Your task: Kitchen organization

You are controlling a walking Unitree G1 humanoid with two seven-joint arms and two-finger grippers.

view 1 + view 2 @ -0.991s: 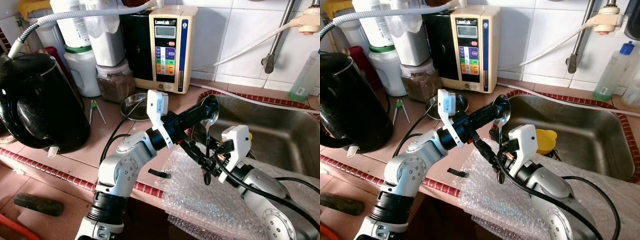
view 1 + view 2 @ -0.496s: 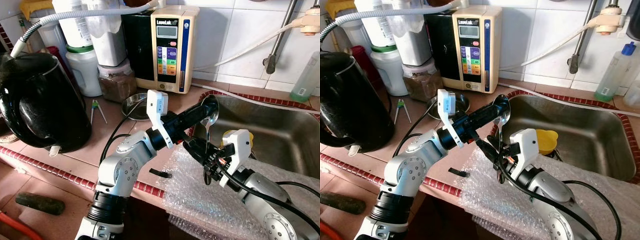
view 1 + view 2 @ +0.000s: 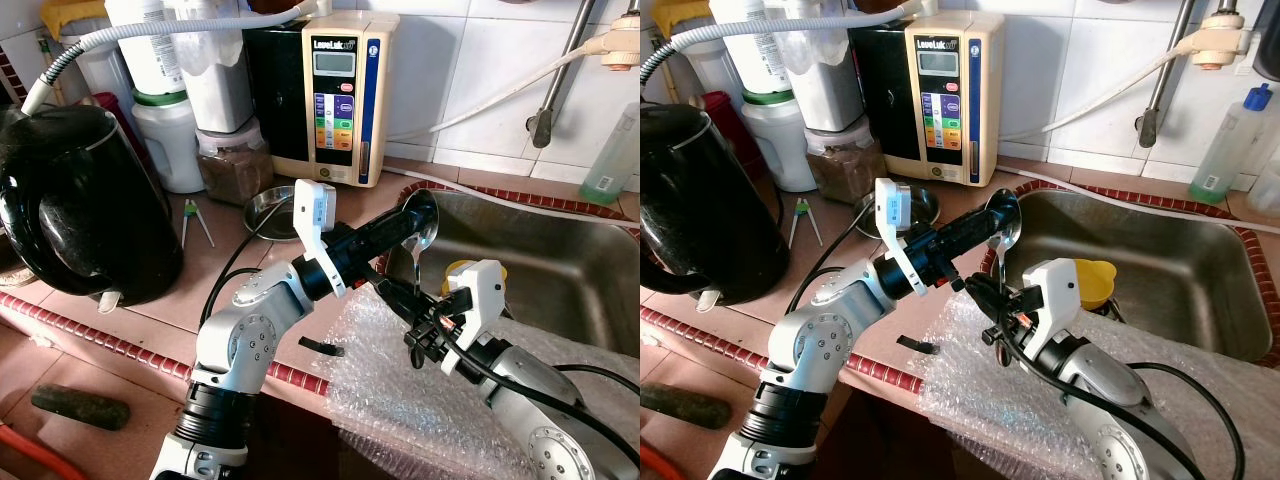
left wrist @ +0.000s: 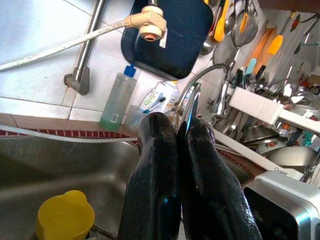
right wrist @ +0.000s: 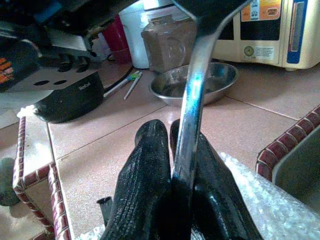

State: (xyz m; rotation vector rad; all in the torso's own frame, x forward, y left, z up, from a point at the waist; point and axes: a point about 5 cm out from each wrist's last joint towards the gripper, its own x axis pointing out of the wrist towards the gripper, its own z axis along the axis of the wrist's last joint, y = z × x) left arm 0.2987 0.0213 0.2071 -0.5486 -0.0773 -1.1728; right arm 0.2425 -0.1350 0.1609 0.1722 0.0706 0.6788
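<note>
A steel spoon [image 3: 420,216] hangs bowl-up over the counter edge beside the sink [image 3: 560,262]. My left gripper [image 3: 402,228] is shut on its bowl; in the left wrist view the metal edge [image 4: 190,106] shows between the closed fingers [image 4: 155,145]. The thin handle [image 3: 998,270] runs straight down to my right gripper [image 3: 987,318], which is shut on its lower end above the bubble wrap [image 3: 400,400]. The right wrist view looks up the spoon handle [image 5: 193,95] clamped between the black fingers [image 5: 145,165].
A black kettle [image 3: 80,200] stands at the left. A steel bowl [image 3: 268,212], jars and a water ioniser [image 3: 335,95] line the back. A yellow cup [image 3: 1092,281] lies in the sink. A small black piece [image 3: 320,348] sits at the counter edge.
My right gripper has barely moved. The left arm and the spoon have stayed where they were.
</note>
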